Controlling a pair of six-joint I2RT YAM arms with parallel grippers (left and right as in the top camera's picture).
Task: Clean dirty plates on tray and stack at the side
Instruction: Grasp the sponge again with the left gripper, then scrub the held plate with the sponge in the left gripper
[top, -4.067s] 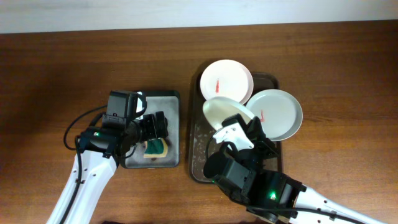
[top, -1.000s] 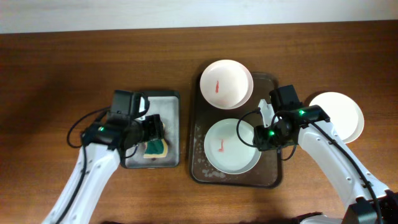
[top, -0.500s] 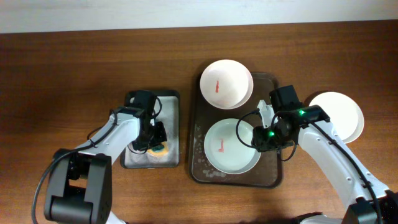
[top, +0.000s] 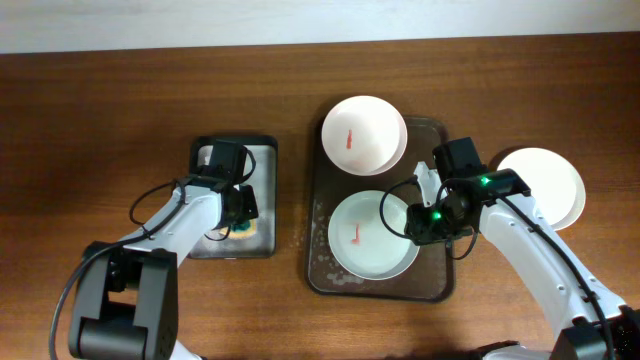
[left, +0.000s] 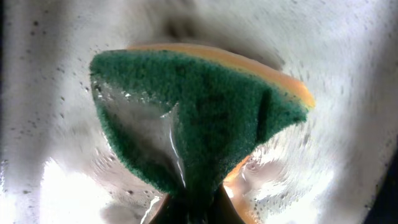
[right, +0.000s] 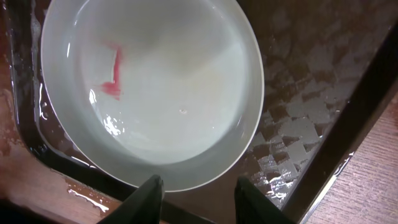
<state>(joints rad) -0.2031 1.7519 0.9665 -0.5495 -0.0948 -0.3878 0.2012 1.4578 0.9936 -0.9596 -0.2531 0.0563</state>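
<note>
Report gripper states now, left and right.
Left gripper: shut on the green scouring sponge with orange backing.
Right gripper: open, at the rim of the red-smeared round white plate.

Left wrist view: the left gripper (left: 189, 211) is cut off by the bottom edge, only dark stubs showing where the sponge (left: 199, 124) narrows. Overhead, that gripper covers most of the sponge, and the right arm (top: 520, 232) hides the tray (top: 318, 255) along its right rim
</note>
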